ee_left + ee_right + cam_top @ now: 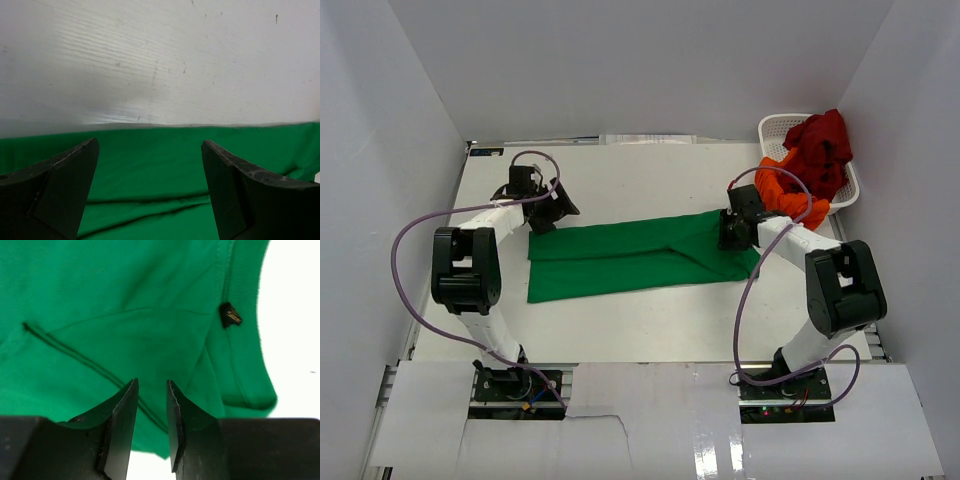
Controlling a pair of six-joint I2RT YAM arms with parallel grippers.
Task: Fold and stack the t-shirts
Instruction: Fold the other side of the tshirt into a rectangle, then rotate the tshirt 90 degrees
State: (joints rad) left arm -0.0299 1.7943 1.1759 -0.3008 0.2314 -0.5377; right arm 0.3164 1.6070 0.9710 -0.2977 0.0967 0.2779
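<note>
On white walled-in table (pixel 650 330), green t-shirt (pixel 620 262)

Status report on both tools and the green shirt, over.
Left tool open at far-left corner of green shirt. Right tool narrow over its right end, grip unclear. Nothing blocking.

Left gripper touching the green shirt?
Cannot tell. In the left wrist view, left gripper hangs open over green shirt; neither contact nor gap shows.
</note>
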